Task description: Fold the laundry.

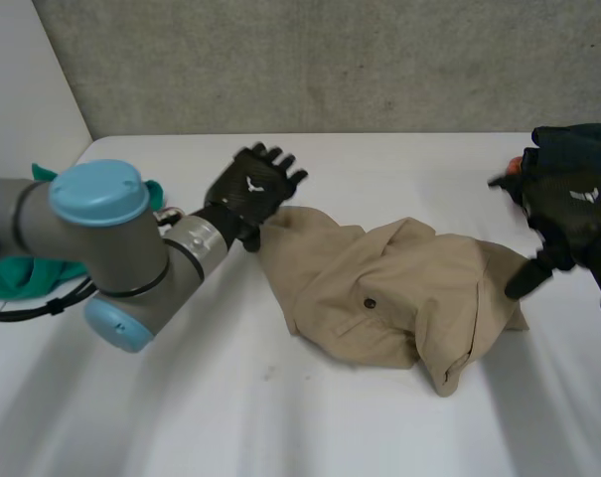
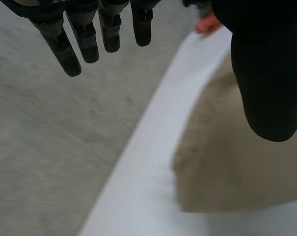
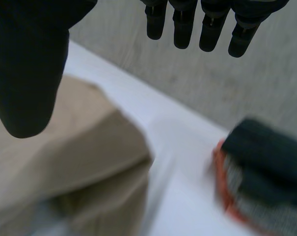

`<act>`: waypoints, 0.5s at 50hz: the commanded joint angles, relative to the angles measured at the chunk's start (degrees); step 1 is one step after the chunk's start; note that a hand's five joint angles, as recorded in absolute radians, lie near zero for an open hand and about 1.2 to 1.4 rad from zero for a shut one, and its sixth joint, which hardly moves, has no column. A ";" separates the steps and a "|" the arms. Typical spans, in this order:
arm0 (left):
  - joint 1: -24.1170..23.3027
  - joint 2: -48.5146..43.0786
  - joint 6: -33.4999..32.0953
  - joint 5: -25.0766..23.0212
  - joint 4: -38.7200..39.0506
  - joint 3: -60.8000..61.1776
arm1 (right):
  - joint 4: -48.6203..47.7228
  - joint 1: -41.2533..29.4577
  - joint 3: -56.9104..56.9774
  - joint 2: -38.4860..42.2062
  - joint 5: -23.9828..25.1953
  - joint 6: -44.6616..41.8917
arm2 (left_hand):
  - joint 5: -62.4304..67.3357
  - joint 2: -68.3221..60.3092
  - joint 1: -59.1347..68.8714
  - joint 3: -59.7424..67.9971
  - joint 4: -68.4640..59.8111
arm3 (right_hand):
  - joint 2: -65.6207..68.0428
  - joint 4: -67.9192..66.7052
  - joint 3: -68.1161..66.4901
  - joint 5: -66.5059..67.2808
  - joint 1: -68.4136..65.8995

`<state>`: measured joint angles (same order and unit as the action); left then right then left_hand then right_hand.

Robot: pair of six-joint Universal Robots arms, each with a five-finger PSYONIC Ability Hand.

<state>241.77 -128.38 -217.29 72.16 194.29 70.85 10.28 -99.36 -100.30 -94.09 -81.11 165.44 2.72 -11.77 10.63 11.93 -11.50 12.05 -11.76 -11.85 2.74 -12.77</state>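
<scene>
Garment [image 1: 399,288], tan with a button, lies crumpled on the white table [image 1: 280,417], about mid-table and a bit toward the right edge. Left hand [image 1: 252,189] sits at the garment's far left corner, fingers [image 2: 65,46] straight and slightly spread, thumb apart over the cloth, nothing pinched; can't tell if the thumb touches it. Right hand [image 1: 573,204] hangs by the garment's right end near the table's right edge, fingers [image 3: 182,29] straight side by side, thumb pointing down, holding nothing. Green cloth [image 1: 22,273] is bunched at the left edge under the left arm [image 1: 101,238]. Dark thing with an orange rim [image 3: 261,172] lies just beyond the right hand, toward the far right corner
</scene>
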 commanded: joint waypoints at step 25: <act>-7.10 9.26 11.95 17.57 -7.70 -3.99 | -26.10 -0.74 23.09 25.33 -0.01 -6.08 | 67.28 -68.23 69.37 68.07 -68.50 | 67.95 -68.24 -68.15 67.26 -67.23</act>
<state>235.78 -132.21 -213.27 82.05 187.08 58.06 -16.47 -99.74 -94.25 -77.07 -80.76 166.10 55.01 -68.32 64.78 67.32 -68.32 66.46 -68.33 -66.83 54.07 -62.24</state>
